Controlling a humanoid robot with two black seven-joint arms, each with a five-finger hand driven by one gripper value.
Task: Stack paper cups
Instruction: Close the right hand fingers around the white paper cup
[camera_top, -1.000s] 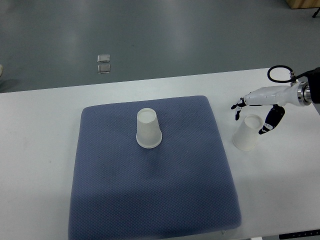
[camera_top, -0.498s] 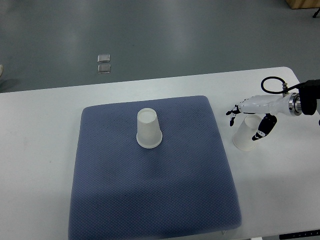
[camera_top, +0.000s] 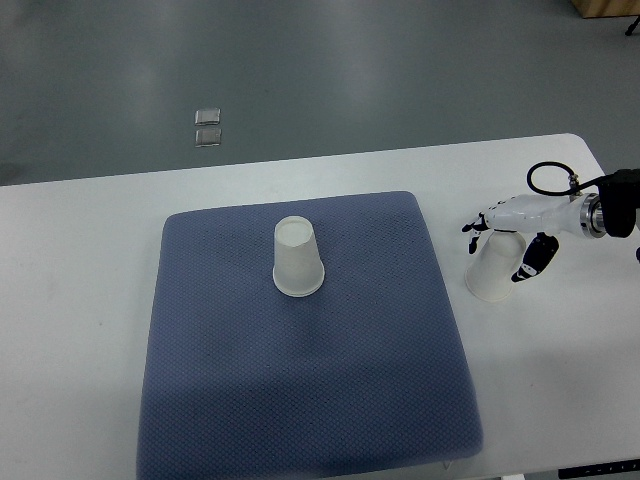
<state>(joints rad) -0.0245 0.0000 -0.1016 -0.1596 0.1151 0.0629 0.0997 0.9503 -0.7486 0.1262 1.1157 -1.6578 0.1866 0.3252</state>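
Right hand (camera_top: 508, 243) sits half-open around the near cup (camera_top: 495, 267) — no firm grip yet — second cup (camera_top: 297, 257) waits far off on the mat (camera_top: 300, 380).

**Colours and Patterns on the Table**

The smooth white table (camera_top: 80, 260) carries a slate-blue fabric mat (camera_top: 300, 380) with a fine dotted weave. On the mat is a plain white paper cup (camera_top: 297, 260); a second plain white paper cup (camera_top: 495, 270) is near the table's right edge. The right hand (camera_top: 510, 235) is glossy white with black fingertips (camera_top: 527, 272).
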